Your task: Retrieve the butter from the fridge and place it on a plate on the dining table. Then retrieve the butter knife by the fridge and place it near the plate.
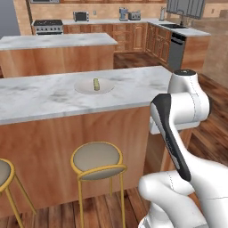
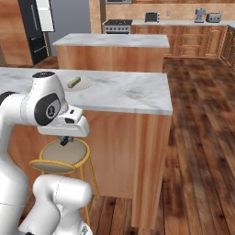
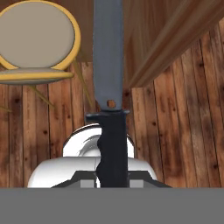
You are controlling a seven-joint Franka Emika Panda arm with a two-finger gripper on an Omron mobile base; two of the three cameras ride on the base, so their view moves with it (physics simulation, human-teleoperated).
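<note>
My gripper is shut on the butter knife; its dark handle sits between my fingers and its grey blade points away from the hand. The hand hangs low beside the dining table's wood side, and in the right base view the gripper is beside a stool. On the marble dining table lies the off-white plate with the pale-yellow butter on it. The right base view shows the plate and butter just beyond my arm. The black fridge stands far back on the left.
Gold-legged stools stand along the table's near side, one to the left of my hand. A second marble island lies behind the table. Wooden cabinets, a stove and a dishwasher line the back. Open wood floor stretches to the right.
</note>
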